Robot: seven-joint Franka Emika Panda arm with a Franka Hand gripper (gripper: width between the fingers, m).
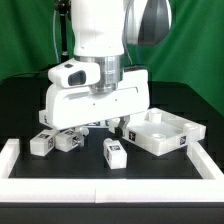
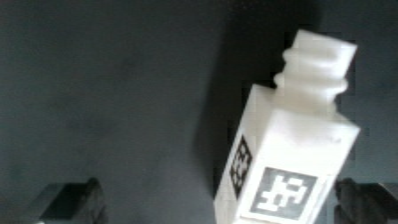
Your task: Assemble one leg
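Black table, green curtain behind, white rail along the front. The gripper hangs low over the middle, jaws spread wide and empty. In the wrist view both fingertips sit far apart at the frame's edge, gripping nothing.

The leg lies on the table just in front of the gripper. The wrist view shows what is most likely the same leg, slanted across the frame, tag up, threaded end pointing away from the fingers. Two more legs sit together at the exterior view's left. The panel is at its right, near the leg but apart.

This looks like the pick. Done well, the wrist turns to square the jaws with the leg's long flat sides, centres on the body rather than the thread, and descends before closing. A skewed grip would likely twist it.

Hard to judge is the gripper's height above the leg. The fingertips are blurred and cut off, and the arm hides part of the panel.
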